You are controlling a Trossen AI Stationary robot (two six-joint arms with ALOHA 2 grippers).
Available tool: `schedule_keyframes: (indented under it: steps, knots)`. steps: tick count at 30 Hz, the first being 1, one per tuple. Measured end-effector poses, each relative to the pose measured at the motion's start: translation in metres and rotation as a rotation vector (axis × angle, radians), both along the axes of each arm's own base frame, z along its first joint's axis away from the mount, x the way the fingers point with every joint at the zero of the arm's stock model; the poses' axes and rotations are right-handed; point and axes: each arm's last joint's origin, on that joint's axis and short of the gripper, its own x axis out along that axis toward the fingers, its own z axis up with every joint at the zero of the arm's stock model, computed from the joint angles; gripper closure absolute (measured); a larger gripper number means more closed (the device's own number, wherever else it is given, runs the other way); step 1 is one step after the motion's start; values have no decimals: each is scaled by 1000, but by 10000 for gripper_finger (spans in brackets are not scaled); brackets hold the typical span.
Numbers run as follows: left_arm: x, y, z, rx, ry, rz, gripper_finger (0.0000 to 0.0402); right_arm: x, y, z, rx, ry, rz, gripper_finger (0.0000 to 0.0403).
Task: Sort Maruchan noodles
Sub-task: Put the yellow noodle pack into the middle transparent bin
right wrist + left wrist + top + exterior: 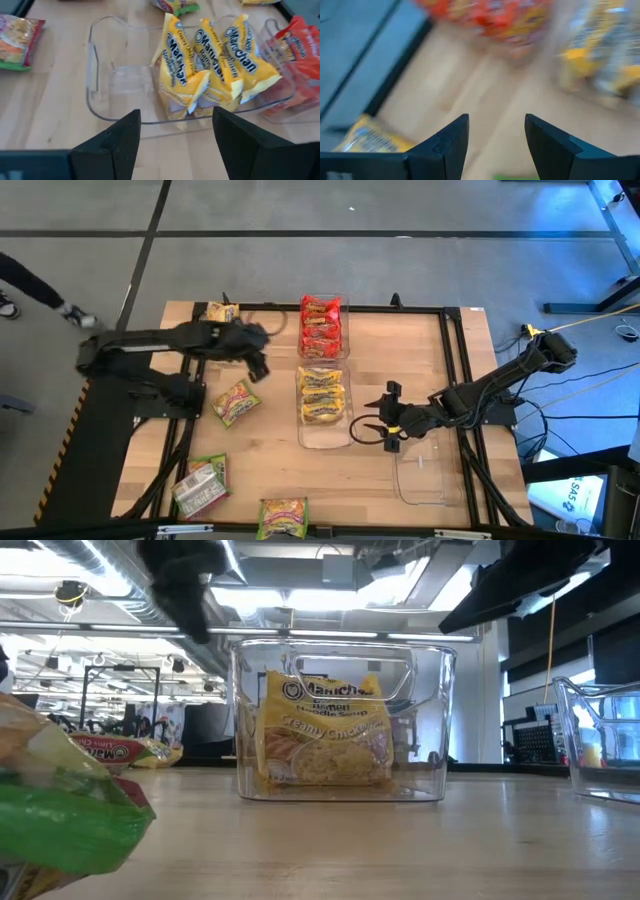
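In the high view, the left hand (257, 366) hangs in the upper left part of the bench (270, 470), its fingers (451, 142) spread apart and holding nothing. Just below it a green-edged packet (236, 401) lies flat, and a yellow packet (221, 312) lies at the bench's upper left corner. Two more green-edged packets (202, 486) sit near the lower left edge, and another (284, 516) sits at the bottom edge.

At centre top, red packets (320, 325) fill a clear bin (345, 352). Below it, three yellow packets (322, 392) stand on edge, crinkled, in the upper half of a second clear bin (324, 438).

The right hand (369, 431), released and empty, is just right of that bin. An empty third bin (428, 475) lies at lower right.
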Motion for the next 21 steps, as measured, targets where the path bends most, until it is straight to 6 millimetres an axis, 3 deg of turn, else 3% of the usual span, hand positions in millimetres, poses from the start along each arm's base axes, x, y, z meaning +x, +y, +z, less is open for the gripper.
schedule_keyframes:
  steps: [3,6,12,16,21]
  knots:
    - [-28,2,-10,0,-37,100,215,0,-1,0,-19,-4,-11,182]
    - [-45,2,-21,-13,-87,164,215,0,-1,0,-25,-10,-20,182]
    - [-50,12,-50,-65,8,219,217,1,-1,-2,-51,-5,-33,182]
    - [-45,41,-64,-92,99,377,225,3,-1,-5,-63,8,-38,182]
    - [-44,96,-79,-175,280,488,246,5,1,-12,-76,33,-37,182]
